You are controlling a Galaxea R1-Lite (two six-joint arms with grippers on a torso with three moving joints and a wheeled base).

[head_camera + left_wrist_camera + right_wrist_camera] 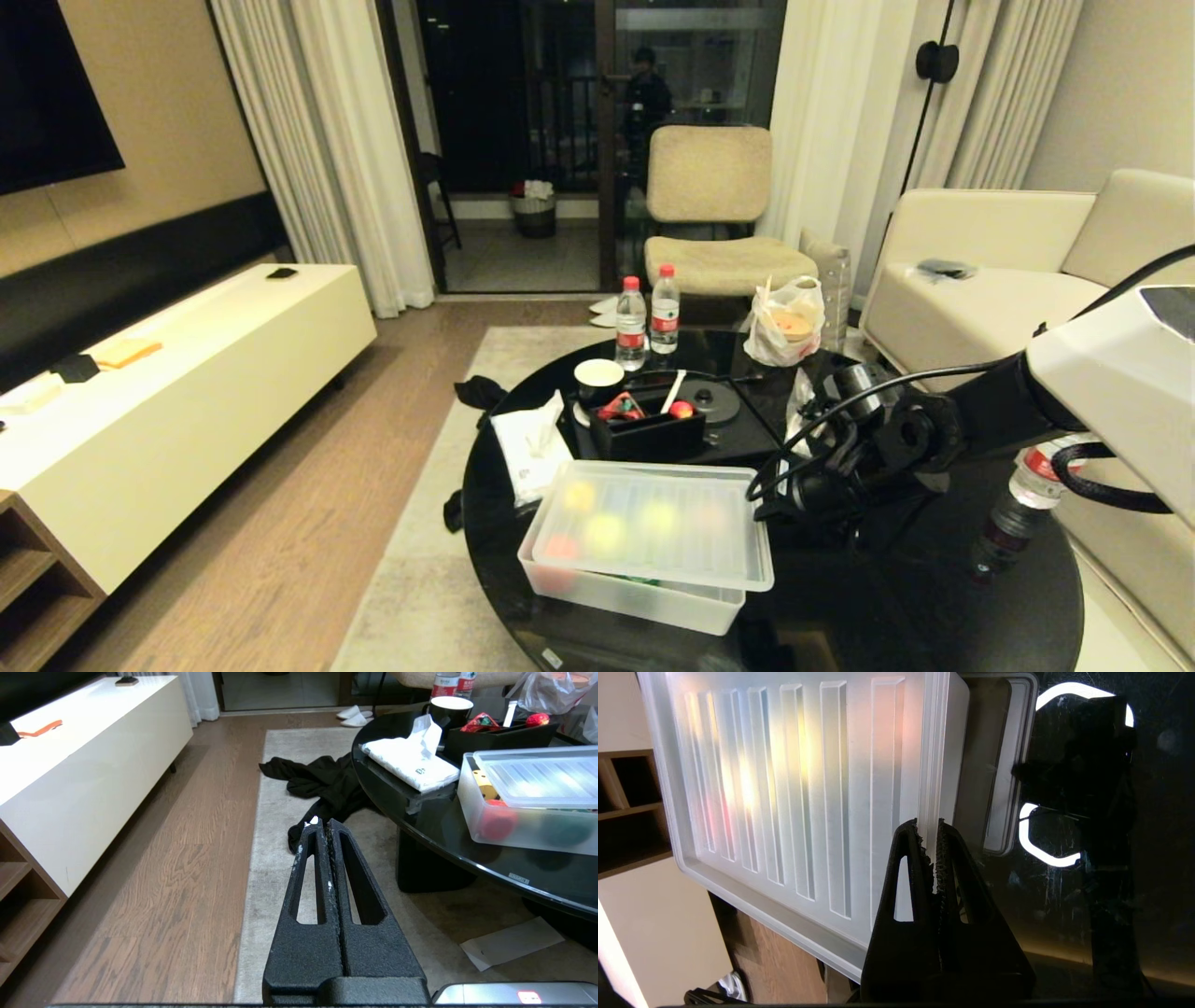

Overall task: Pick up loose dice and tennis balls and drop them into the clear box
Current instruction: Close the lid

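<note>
The clear box [616, 593] stands at the near edge of the round black table [887, 597]. Its ribbed lid [653, 523] lies across the top, shifted a little toward my right arm. My right gripper [761, 499] is shut on the lid's right rim; in the right wrist view the gripper [928, 823] pinches that rim of the lid [784, 788]. Through the plastic, dice and tennis balls show only as blurred yellow, green and red patches [605, 532]. A yellow die [483, 786] and a red die [497, 823] sit inside the box [514, 835]. My left gripper [325, 822] is shut and empty, parked over the rug.
Behind the box are a black organiser tray [644, 434], a tissue pack [530, 448], a cup [598, 378], two water bottles [631, 322] and a plastic bag [787, 322]. Another bottle [1018, 504] stands under my right arm. Black cloth [322, 779] lies on the rug.
</note>
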